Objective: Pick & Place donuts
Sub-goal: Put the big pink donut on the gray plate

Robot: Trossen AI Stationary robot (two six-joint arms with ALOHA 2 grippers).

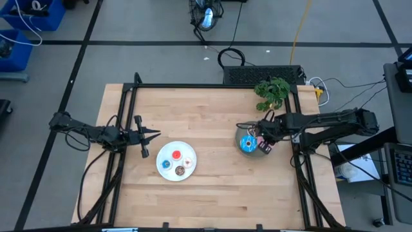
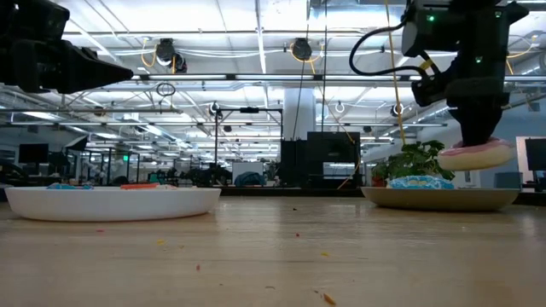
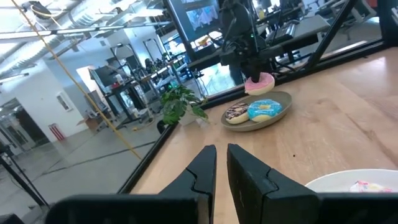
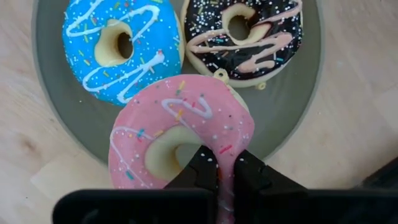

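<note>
Right gripper pinches pink-iced donut by its rim, lifted above grey plate at 3 o'clock edge. Left gripper fingers nearly together, empty, beyond upper-left edge of white plate.

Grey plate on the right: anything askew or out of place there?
Nothing spilled. The pink-iced donut is off the grey plate, pinched by its ring in the right gripper and tilted above it. The blue-iced donut and chocolate donut lie flat inside.
</note>
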